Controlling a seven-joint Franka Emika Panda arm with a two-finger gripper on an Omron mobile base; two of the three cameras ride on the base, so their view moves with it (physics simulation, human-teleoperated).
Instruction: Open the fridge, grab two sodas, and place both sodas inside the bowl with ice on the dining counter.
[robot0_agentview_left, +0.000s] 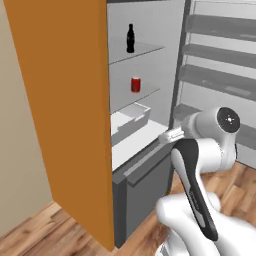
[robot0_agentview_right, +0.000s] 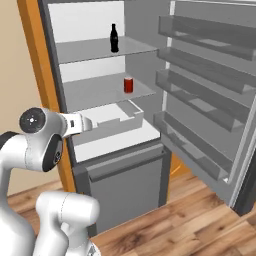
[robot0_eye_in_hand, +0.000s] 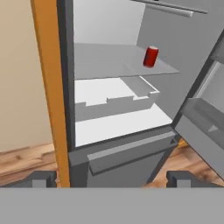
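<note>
The fridge (robot0_agentview_right: 100, 165) is open. A red can (robot0_eye_in_hand: 151, 57) stands on a shelf above and ahead of the spread, empty fingers (robot0_eye_in_hand: 43, 179). The black bottle (robot0_agentview_right: 114, 38) stands one shelf higher. An empty drawer (robot0_eye_in_hand: 114, 103) sits just below the can.

**Open fridge, two drinks on separate shelves**

The fridge (robot0_agentview_right: 125, 165) is standing open, its door (robot0_agentview_right: 210, 100) swinging out to the right. The bottle (robot0_agentview_right: 114, 38) is standing upright on the upper shelf (robot0_agentview_right: 90, 50). The can (robot0_agentview_right: 129, 85) is sitting on the shelf below (robot0_agentview_right: 95, 92), slightly right of the bottle. A drawer (robot0_agentview_right: 117, 120) is lying beneath that shelf. The gripper (robot0_eye_in_hand: 111, 179) is hanging in front of the fridge, well apart from both drinks.
</note>
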